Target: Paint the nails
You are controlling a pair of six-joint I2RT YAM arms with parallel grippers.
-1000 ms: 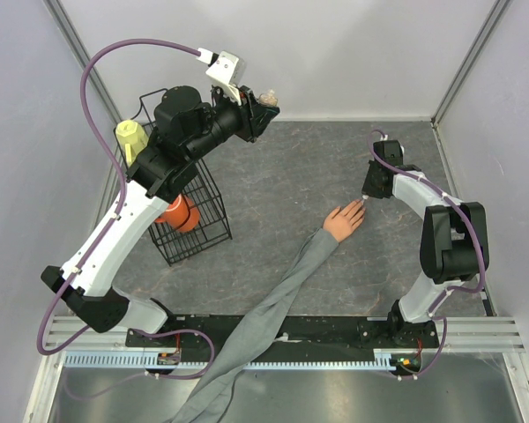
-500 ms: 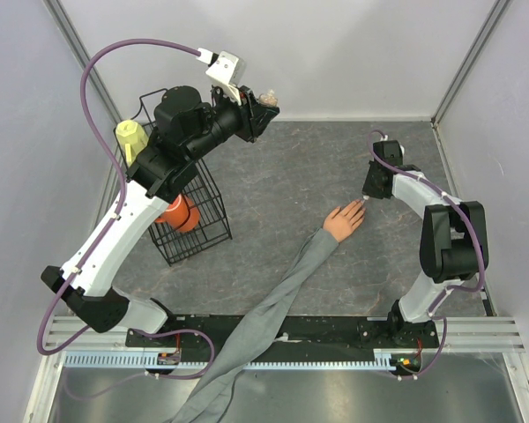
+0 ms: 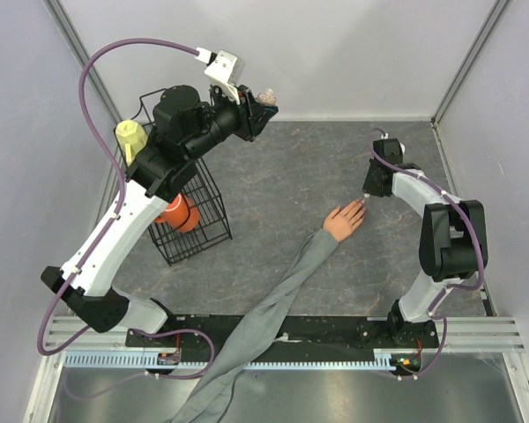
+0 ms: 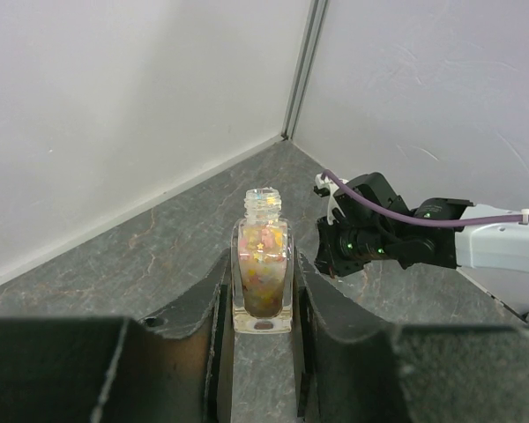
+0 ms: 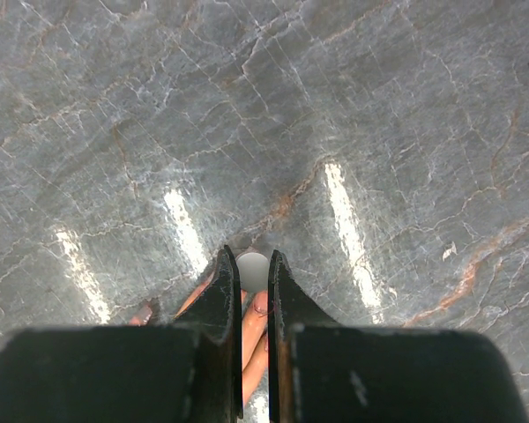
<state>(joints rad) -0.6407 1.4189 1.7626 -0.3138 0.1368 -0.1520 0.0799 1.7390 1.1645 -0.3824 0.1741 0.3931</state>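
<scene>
The peach mannequin hand (image 3: 343, 220) lies palm down on the table, its grey sleeve (image 3: 273, 308) running toward the near edge. My right gripper (image 3: 365, 195) hovers just over its fingertips, shut on a small grey brush cap (image 5: 252, 270). In the right wrist view the mannequin's fingers (image 5: 255, 331) lie between and under the jaws, one reddish-pink nail (image 5: 260, 304) just below the cap, and another nail (image 5: 142, 313) at the left. My left gripper (image 3: 266, 103) is raised at the back, shut on an open clear polish bottle (image 4: 263, 271) filled with coloured glitter.
A black wire basket (image 3: 204, 220) stands at the left with an orange object (image 3: 178, 212) inside and a yellow object (image 3: 131, 137) at its top. White walls close in the back and sides. The right arm (image 4: 383, 240) shows beyond the bottle in the left wrist view.
Almost nothing differs; my right gripper stays over the fingertips with only a tiny shift. The left arm holds still.
</scene>
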